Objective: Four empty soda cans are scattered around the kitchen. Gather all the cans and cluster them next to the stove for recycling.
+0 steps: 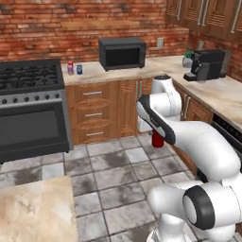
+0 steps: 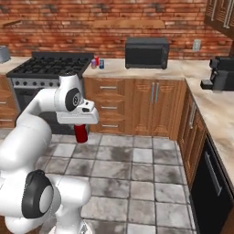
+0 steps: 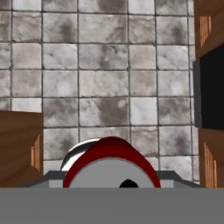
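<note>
Carrying a small red cylindrical soda can point(image 2: 81, 133) pinched in my tool point(image 2: 81, 129) above the tiled floor, I should keep it upright toward the bench beside the far black gas stove point(image 2: 50, 66).

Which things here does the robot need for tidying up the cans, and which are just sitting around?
For the job:
- red soda can held in the gripper
- three small cans on the counter beside the stove
- stove

Just sitting around:
- microwave
- coffee machine
- grey canister
</note>
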You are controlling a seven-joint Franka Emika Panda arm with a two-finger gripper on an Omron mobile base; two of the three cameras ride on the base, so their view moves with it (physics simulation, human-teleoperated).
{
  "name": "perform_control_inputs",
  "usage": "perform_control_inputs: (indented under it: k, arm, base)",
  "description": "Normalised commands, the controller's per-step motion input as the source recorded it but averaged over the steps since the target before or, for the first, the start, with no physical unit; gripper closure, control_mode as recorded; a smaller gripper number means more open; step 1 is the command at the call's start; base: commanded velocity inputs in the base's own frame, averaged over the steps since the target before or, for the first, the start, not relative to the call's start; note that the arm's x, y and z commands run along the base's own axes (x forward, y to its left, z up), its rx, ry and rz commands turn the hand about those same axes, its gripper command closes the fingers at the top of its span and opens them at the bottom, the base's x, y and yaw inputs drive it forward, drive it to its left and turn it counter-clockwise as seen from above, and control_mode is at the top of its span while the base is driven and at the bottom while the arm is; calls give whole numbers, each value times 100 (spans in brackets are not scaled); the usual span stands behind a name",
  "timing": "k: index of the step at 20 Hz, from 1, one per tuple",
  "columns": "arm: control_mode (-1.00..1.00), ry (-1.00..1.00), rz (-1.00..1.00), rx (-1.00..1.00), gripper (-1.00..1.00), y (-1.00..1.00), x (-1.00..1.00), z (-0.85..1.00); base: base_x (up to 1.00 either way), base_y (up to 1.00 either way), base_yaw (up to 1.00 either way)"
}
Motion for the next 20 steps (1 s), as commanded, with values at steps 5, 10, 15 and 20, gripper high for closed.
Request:
perform_control_inputs:
  k: [5, 10, 15, 20]
  arm:
    - [100, 0, 0, 0, 100, 0, 0, 0]
    - [100, 0, 0, 0, 100, 0, 0, 0]
    - [100, 0, 0, 0, 100, 0, 0, 0]
    - [100, 0, 0, 0, 100, 0, 0, 0]
  base:
    - [62, -10, 15]
    - [59, -15, 11]
    - [59, -26, 9]
    - [60, -25, 8]
